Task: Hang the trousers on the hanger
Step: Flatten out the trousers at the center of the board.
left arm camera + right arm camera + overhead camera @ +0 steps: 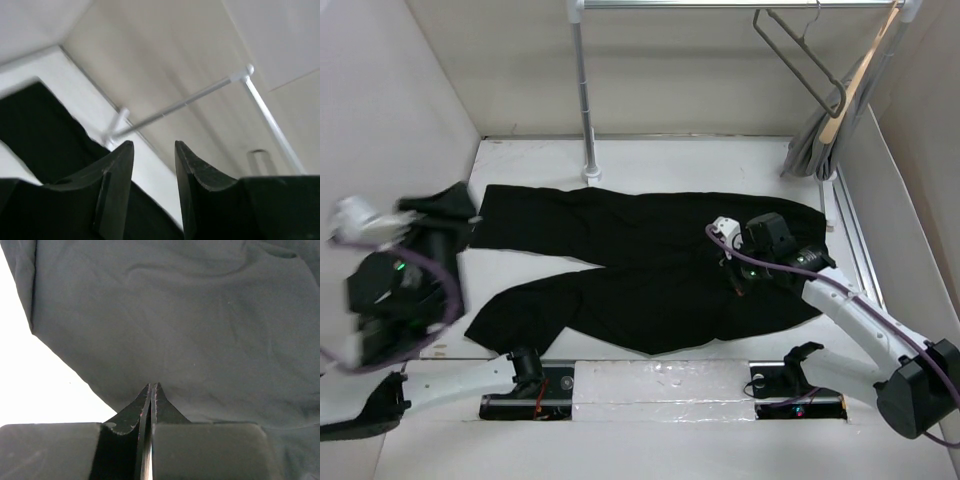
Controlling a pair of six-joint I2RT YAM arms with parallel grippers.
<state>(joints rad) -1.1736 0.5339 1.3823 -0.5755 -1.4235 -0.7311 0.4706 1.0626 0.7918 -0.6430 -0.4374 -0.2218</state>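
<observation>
Large black fabric trousers (640,260) lie flat on the white bench (720,160), well apart from the thin grey wire hanger (798,63). Right claw (151,386) is closed tight over them, seemingly empty, and left claw (154,145) is agape and empty; a shallow pinch could slip off the cloth

trousers (650,270): black, plain, soft cloth, lightly wrinkled — spread flat on the white table (540,165), waist to the right, two long legs running left and parting in a V | hanger (800,65): thin grey wire, triangular, bare — hooked on the rail (720,4) at far right, hanging tilted, well apart from the trousers
</observation>
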